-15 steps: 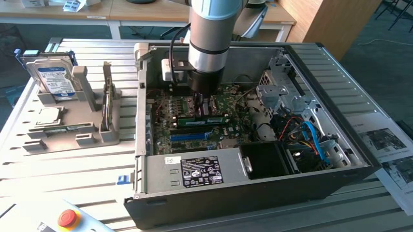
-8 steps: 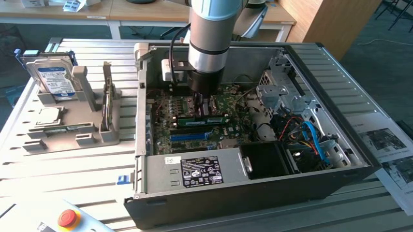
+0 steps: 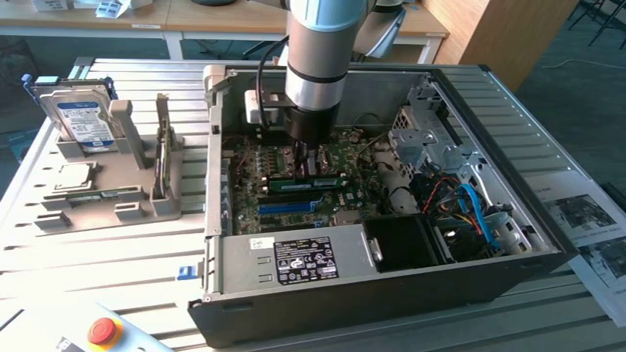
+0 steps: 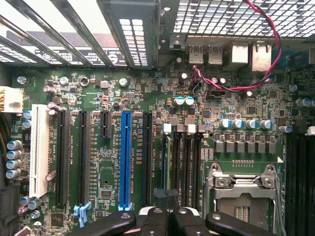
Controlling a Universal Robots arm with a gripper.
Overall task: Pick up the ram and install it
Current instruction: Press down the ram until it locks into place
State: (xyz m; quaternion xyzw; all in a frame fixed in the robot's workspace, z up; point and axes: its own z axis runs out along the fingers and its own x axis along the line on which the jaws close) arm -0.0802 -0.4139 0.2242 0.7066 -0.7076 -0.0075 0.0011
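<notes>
The arm reaches down into the open computer case (image 3: 391,220), and the end effector (image 3: 311,158) stands low over the motherboard (image 3: 293,183), near the middle of the board. Its fingers (image 4: 165,216) are closed together, and in the wrist view a thin dark edge rises between them. This seems to be the ram, seen edge-on, but I cannot tell it for sure. In the exterior view a green ram stick (image 3: 311,180) lies across the board just below the end effector, close above the blue slot (image 3: 292,207). If the fingers hold this stick or only stand over it is not clear, because the arm covers the place of contact.

A second ram stick (image 3: 163,143) stands on its edge in the grey holder (image 3: 117,191) on the desk (image 3: 78,249), outside the case on the exterior view's left, beside a hard drive (image 3: 83,121) and a square processor chip (image 3: 73,176).

Inside the case the room is narrow: the metal wall (image 3: 213,147) on the exterior view's left, the drive cage (image 3: 430,139) on the right and the power supply (image 3: 293,260) in front close the board in. Cables (image 3: 470,209) fill the corner at the right.
</notes>
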